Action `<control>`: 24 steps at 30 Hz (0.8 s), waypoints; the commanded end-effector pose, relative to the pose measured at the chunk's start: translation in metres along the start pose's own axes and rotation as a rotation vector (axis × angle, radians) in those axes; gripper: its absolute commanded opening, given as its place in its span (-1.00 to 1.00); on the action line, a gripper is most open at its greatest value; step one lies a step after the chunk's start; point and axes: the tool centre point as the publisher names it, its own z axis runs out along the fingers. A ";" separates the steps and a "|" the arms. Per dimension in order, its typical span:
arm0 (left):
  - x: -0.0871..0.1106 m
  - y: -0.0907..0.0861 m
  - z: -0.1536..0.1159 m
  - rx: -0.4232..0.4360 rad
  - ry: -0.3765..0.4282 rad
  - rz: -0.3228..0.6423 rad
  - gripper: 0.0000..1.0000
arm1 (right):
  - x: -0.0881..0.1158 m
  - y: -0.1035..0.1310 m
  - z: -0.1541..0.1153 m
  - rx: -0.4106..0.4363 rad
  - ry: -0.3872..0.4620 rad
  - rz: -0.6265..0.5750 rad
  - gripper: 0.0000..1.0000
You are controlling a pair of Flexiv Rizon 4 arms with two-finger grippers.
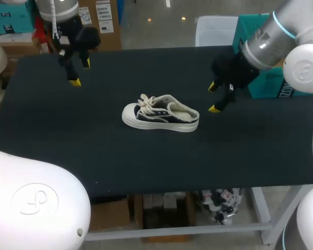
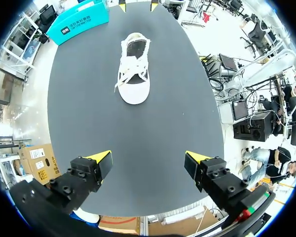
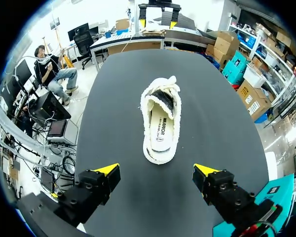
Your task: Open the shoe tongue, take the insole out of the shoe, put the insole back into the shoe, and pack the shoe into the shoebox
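The table (image 1: pixel 68 151) is covered edge to edge in a flat, matt black surface, and the only thing lying on it is the shoe (image 1: pixel 161 115). It sits about midway between the left and right edges, a little nearer the far edge than the near one. It stands on its sole with the white toe cap toward the left edge and the heel toward the right edge. It is dark with a white sole and a pale fuzzy collar, and its cream laces (image 1: pixel 146 102) lie loosely bunched over the front.

My left pincer (image 1: pixel 81 73) hangs over the far left corner, fingers spread wide and holding nothing. Seen from that wrist, the left pincer (image 2: pixel 149 159) has bare black table between its yellow tips, and the shoe (image 2: pixel 133 74) is well ahead, toe toward me.

My right pincer (image 1: pixel 213 98) hangs near the heel, on its right-edge side, apart from it, also spread and empty. From that wrist, the right pincer (image 3: pixel 157 171) looks along the shoe (image 3: pixel 161 123) from heel to toe. The pale insole (image 3: pixel 162 131) lies flat inside the opening.

Just past the far right corner stands a teal box (image 1: pixel 268 80); I cannot tell if it is the shoebox.
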 end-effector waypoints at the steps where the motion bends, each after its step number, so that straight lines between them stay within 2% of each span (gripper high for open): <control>1: -0.003 -0.001 0.000 -0.002 0.006 -0.001 1.00 | -0.001 0.001 0.000 0.004 0.002 0.001 1.00; 9: -0.003 -0.001 0.000 -0.002 0.006 -0.001 1.00 | -0.001 0.001 0.000 0.004 0.002 0.001 1.00; 10: -0.005 -0.005 0.002 0.000 0.015 -0.016 1.00 | -0.004 -0.002 0.000 -0.014 -0.002 0.035 1.00; 13: -0.009 -0.017 0.006 0.008 0.003 -0.099 1.00 | -0.006 -0.005 0.008 -0.069 -0.023 0.069 1.00; 18: -0.015 -0.035 0.004 0.036 0.009 -0.244 1.00 | -0.005 -0.003 0.029 -0.099 -0.052 0.089 1.00; 24: -0.028 -0.046 -0.001 -0.002 -0.015 -0.517 1.00 | -0.004 0.000 0.044 -0.132 -0.082 0.099 1.00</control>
